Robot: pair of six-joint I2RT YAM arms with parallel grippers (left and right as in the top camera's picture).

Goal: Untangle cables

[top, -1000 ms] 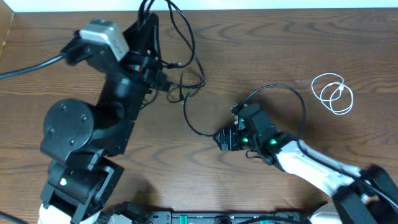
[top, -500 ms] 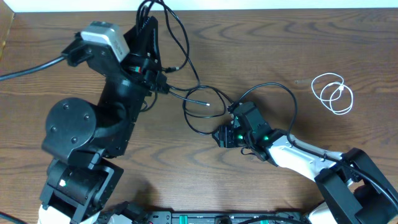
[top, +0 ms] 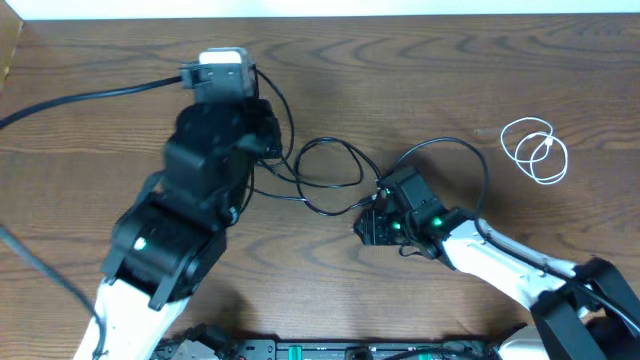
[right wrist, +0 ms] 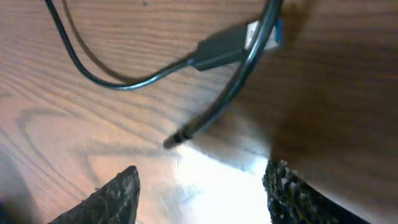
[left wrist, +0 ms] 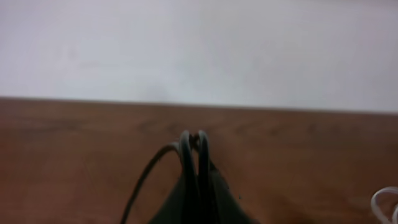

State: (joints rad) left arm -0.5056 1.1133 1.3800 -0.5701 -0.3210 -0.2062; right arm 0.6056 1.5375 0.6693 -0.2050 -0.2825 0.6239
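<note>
The long black cable (top: 335, 150) lies in loose loops on the wooden table between the two arms. In the left wrist view my left gripper (left wrist: 193, 142) is shut on a strand of the black cable (left wrist: 146, 180), which trails away down to the left. Overhead, the left arm covers that gripper. My right gripper (top: 370, 222) sits low at the cable's right end. Its jaws stand open over bare wood (right wrist: 205, 186), with the black cable's plug (right wrist: 227, 45) lying just ahead of them. The short white cable (top: 536, 150) lies coiled alone at the far right.
The bulky left arm (top: 190, 200) covers the table's left middle. A thick black robot wire (top: 90, 98) runs off to the left edge. The table's far edge meets a white wall (left wrist: 199, 50). A black rail (top: 330, 350) runs along the near edge.
The left arm has come down, drawing the black cable with it so that its loops spread out flatter. The right gripper has narrowed somewhat and stayed by the cable's end.
</note>
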